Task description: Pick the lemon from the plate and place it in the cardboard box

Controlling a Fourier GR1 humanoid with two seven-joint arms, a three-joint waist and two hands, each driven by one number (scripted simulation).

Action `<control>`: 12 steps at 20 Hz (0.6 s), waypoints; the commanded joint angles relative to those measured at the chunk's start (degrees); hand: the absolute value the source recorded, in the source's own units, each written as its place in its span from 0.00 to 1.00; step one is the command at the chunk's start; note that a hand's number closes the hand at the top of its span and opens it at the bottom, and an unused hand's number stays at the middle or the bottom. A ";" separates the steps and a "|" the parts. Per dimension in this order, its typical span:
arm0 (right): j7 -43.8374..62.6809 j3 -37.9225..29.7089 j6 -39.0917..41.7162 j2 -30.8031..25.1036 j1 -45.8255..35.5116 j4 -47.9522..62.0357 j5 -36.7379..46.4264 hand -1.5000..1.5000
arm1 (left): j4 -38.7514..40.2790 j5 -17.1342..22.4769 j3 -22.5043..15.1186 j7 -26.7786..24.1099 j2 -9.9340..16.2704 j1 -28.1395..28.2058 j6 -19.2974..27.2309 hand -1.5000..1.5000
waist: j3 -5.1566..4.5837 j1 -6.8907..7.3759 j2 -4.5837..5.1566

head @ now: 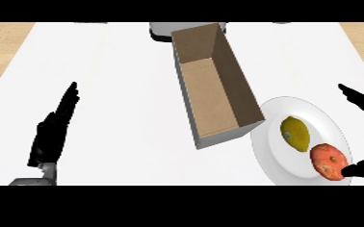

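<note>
Surface: white counter top (121,77), seen steeply from above, with pale wood showing at its far corners.
Left hand: black left hand (51,130) at about 8 o'clock in the view, fingers straight and together, edge-on, resting, holding nothing.
Right hand: black right hand (352,96) only partly in view at 3 to 4 o'clock; one tip shows beyond the plate, another dark part touches the red fruit, so I cannot tell its state.
Red fruit: mottled red-orange round fruit (328,161) on the plate's near right part.
Lemon: yellow oval lemon (295,133) on the round white plate (284,107), long axis running 11 to 5 o'clock.
Key relation: lemon lies at 9 o'clock from the right hand, near it; left hand is well apart, beyond the box.
Box: open brown cardboard box (213,91), just beside the plate at its 10 o'clock, long axis near to far.
</note>
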 commanded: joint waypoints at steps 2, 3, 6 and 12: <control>8.61 1.45 1.09 3.58 0.95 -5.80 3.65 0.00 | -0.26 -1.33 0.90 -0.80 -1.18 0.61 -0.34 0.50 | 0.06 0.04 0.00; 8.31 3.36 -2.23 6.47 2.67 -6.02 6.61 0.00 | -0.02 -2.09 0.21 0.66 -1.69 -0.24 0.06 0.50 | 0.07 -0.03 0.00; 12.72 -1.22 3.98 4.45 0.24 -7.30 4.39 0.00 | -1.34 -2.26 1.71 2.30 -1.55 -1.21 -1.21 0.50 | 0.06 -0.02 0.00; 12.70 2.20 2.04 11.00 -2.05 -2.17 12.49 0.00 | -3.22 -3.87 1.13 4.08 -3.63 -1.30 -1.35 0.50 | 0.08 0.23 0.04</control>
